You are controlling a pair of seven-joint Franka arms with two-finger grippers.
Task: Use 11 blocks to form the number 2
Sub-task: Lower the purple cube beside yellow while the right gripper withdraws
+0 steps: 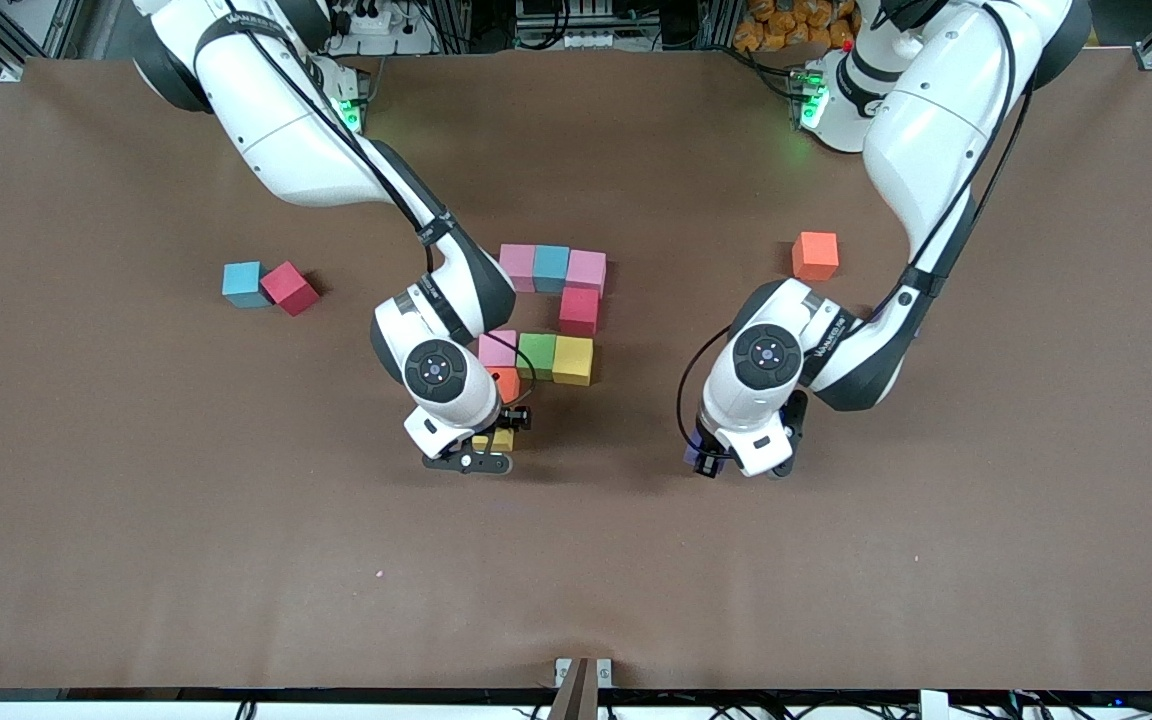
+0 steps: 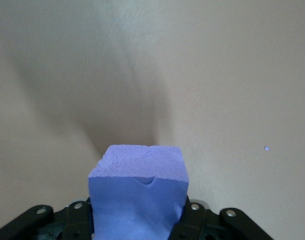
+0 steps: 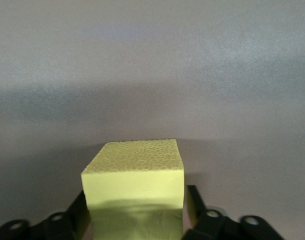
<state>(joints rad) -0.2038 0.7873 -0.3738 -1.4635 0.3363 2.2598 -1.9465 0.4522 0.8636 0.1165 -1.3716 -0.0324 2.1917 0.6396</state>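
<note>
- Front view: the number 2 (image 1: pixel 546 320) stands part-built at mid-counter (image 1: pixel 136 520). Its top row of pink, light blue and pink, the crimson block at 6 o'clock of the row's end, the middle row of pink, green and yellow, and an orange block (image 1: pixel 508 380) starting the lower stroke are all laid.
- The right tool (image 1: pixel 481 452) sits low at 6 o'clock of that orange block, around a yellow block (image 1: pixel 496 440) that would make the ninth piece. The left tool (image 1: pixel 726 462) hangs over bare counter at 3 o'clock of the digit, a purple block (image 1: pixel 696 456) clamped in it.
- Spare blocks: a light blue and crimson pair (image 1: pixel 264 286) at 9 o'clock of the digit, and a lone orange cube (image 1: pixel 815 255) at 1 o'clock of the left tool.
- Left wrist view: the left tool (image 2: pixel 137 220) is closed on the purple block (image 2: pixel 137 175), which is dented by the squeeze.
- Right wrist view: the yellow block (image 3: pixel 135 175) sits within the right tool (image 3: pixel 135 220); it is being released.
- Judged progress: roughly four-fifths done, with two bottom-row blocks left.
</note>
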